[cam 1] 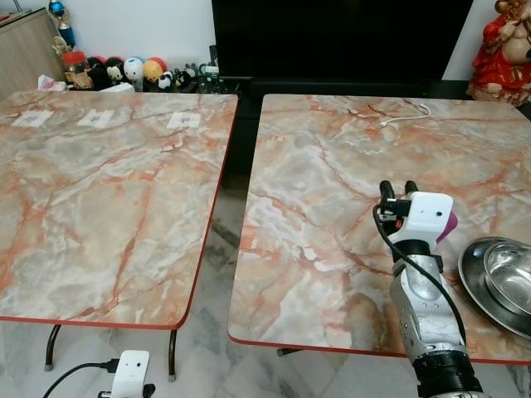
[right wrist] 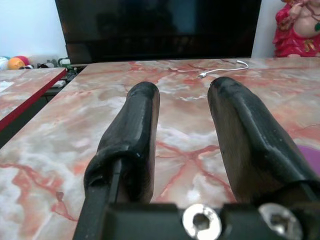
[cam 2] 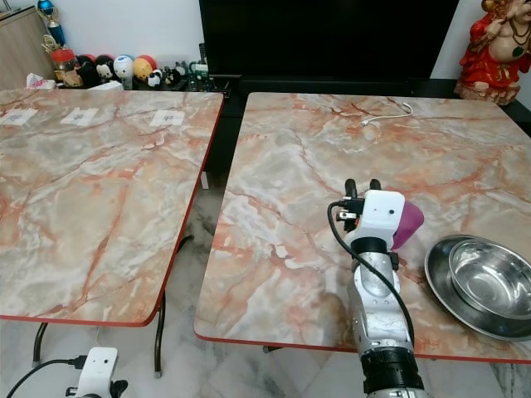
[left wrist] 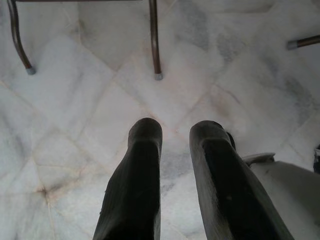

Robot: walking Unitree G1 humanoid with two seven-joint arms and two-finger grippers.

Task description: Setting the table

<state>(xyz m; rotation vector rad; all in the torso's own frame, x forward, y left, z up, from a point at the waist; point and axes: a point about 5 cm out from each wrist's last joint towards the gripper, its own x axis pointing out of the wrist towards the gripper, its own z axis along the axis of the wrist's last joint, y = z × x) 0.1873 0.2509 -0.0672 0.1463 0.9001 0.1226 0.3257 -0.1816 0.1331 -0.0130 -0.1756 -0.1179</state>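
Observation:
A steel bowl (cam 2: 489, 278) sits inside a wider steel plate (cam 2: 438, 286) at the right edge of the right marble table (cam 2: 290, 191). My right gripper (cam 2: 362, 184) hovers over this table, left of the dishes, open with nothing between its fingers (right wrist: 135, 125). A purple object (cam 2: 408, 224) shows just right of its wrist, mostly hidden, and I cannot tell what it is. My left gripper (left wrist: 176, 127) hangs low over the white floor tiles, open and empty.
A second marble table (cam 1: 108, 199) stands to the left with three paper labels (cam 1: 95, 118), and a floor gap (cam 1: 220, 240) separates the tables. A white cable (cam 1: 406, 114) lies at the right table's far edge. Behind are a black screen (cam 1: 332, 37), small toys (cam 1: 124, 73) and a red figurine (cam 1: 502, 50).

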